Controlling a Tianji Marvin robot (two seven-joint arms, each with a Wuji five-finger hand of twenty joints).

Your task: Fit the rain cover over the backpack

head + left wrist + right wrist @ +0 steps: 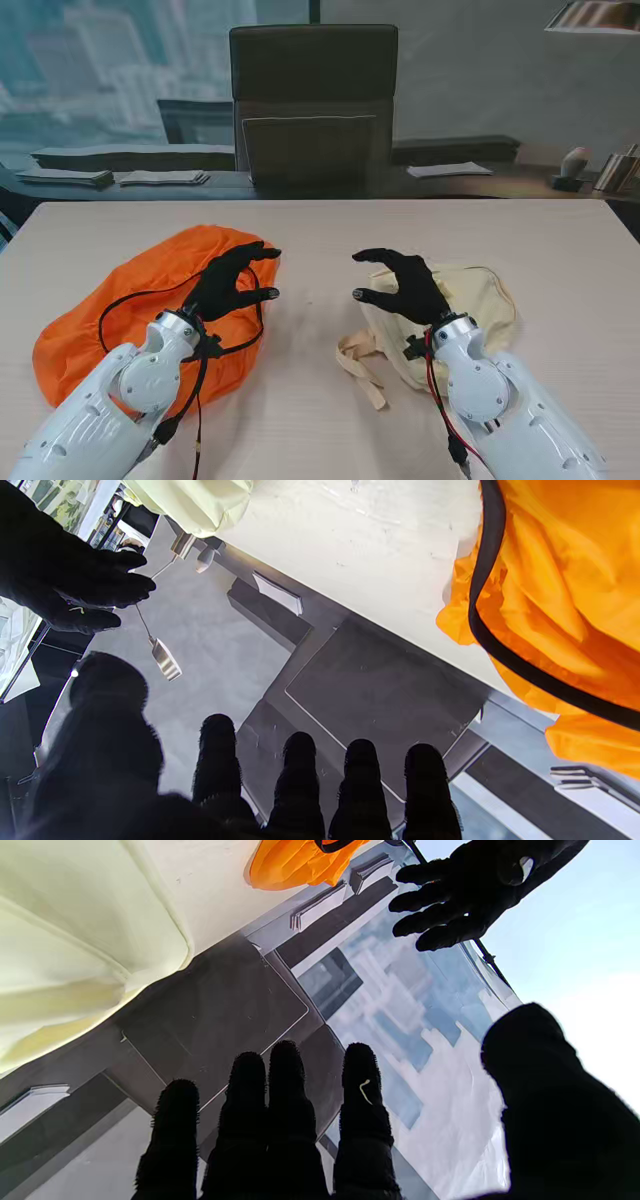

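An orange rain cover [120, 320] with a black elastic hem lies crumpled on the left of the table; its edge shows in the left wrist view [565, 595]. A pale cream backpack [470, 300] lies on the right, tan straps [362, 365] trailing toward me. My left hand [230, 285], in a black glove, hovers over the cover with fingers spread, holding nothing. My right hand [405, 285] hovers over the backpack's left part, also spread and empty. Each wrist view shows the other hand raised: the right hand [75, 590] and the left hand [465, 895].
A dark office chair [312, 100] stands behind the table's far edge. Stacks of papers [160, 178] lie on a ledge beyond, with a small device [572, 165] at the far right. Bare table top [320, 240] separates cover and backpack.
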